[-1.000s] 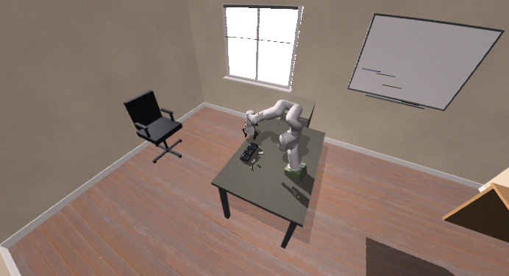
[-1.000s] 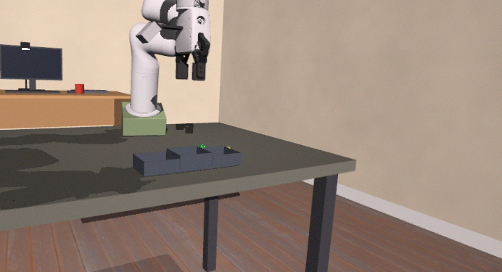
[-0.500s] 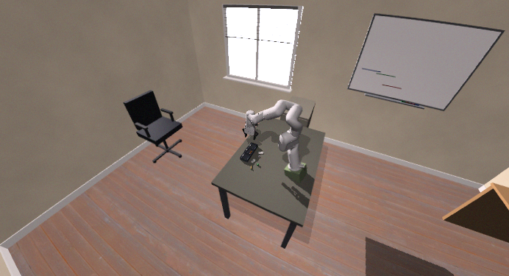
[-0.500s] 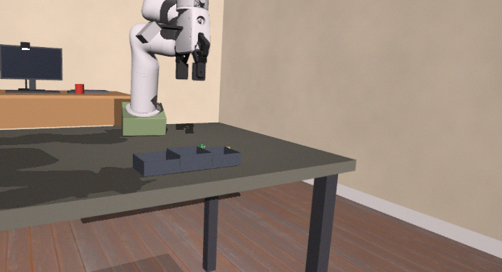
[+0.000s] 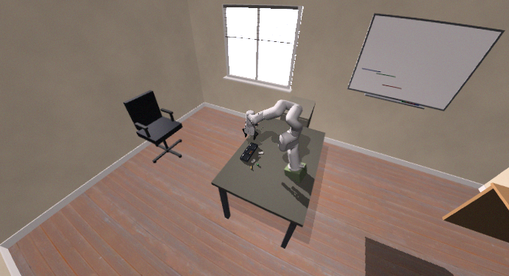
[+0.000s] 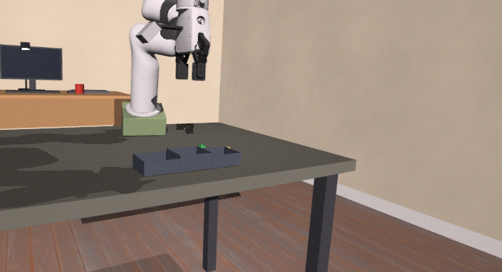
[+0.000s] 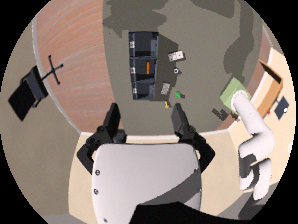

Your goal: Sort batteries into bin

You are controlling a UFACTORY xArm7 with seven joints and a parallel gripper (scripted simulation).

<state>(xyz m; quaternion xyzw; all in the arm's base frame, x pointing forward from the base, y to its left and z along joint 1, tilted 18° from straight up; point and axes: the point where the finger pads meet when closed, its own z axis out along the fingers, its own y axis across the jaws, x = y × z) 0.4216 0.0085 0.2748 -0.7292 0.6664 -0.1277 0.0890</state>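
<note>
A dark row of three joined bins (image 6: 186,160) stands on the table near its edge; it also shows in the top view (image 5: 248,152) and in the wrist view (image 7: 144,64). Small things lie on the table beside the bins: two pale pieces (image 7: 176,55) (image 7: 164,87), a green piece (image 7: 178,95) (image 6: 202,146) and a small orange piece (image 6: 228,146). They are too small to tell which are batteries, and the bins' marks cannot be read. My gripper (image 6: 191,69) (image 7: 146,109) is open and empty, high above the table and apart from the bins.
The arm's green base block (image 6: 143,121) stands on the table behind the bins. A black office chair (image 5: 152,123) stands on the floor off the table's side. A desk with a monitor (image 6: 30,65) and a red cup (image 6: 79,88) is behind.
</note>
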